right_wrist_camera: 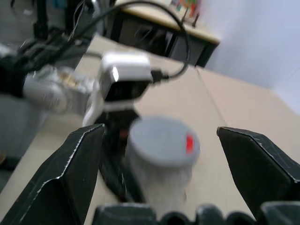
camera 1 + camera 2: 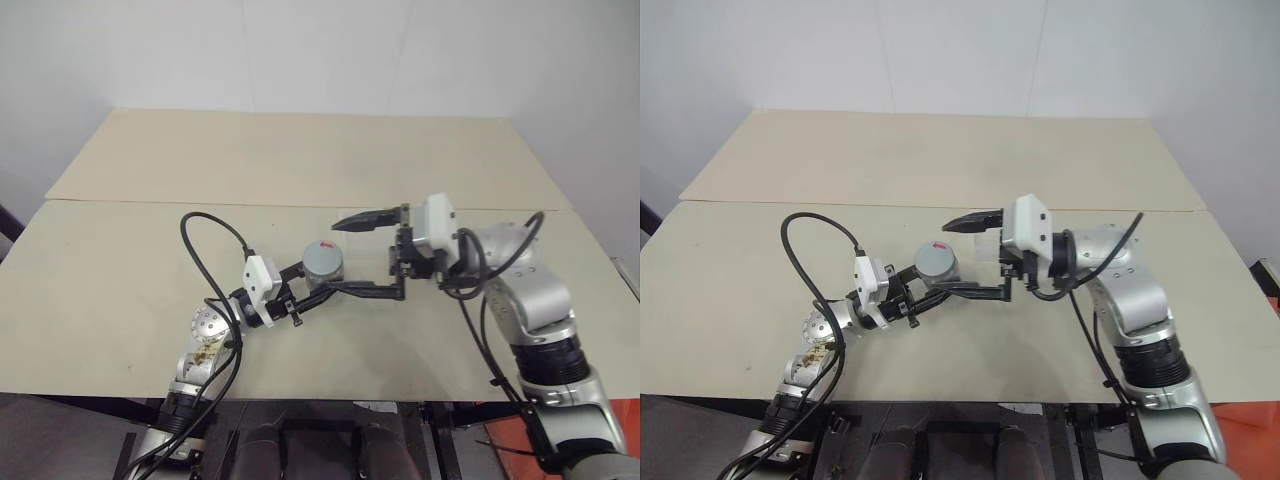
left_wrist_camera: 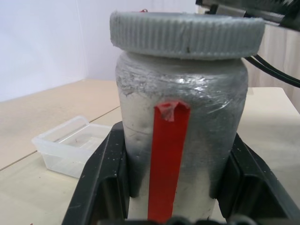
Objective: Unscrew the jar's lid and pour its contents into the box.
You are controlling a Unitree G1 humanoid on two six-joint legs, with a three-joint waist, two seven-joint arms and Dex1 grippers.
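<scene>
Two fingers of ours clamp the jar; right fingers gape beside the lid, which we must pinch and twist.

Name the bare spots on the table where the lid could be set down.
Free: the table left of the left end effector, and the far half beyond the seam. Crowded: the middle, where the jar, right end effector and box cluster.
</scene>
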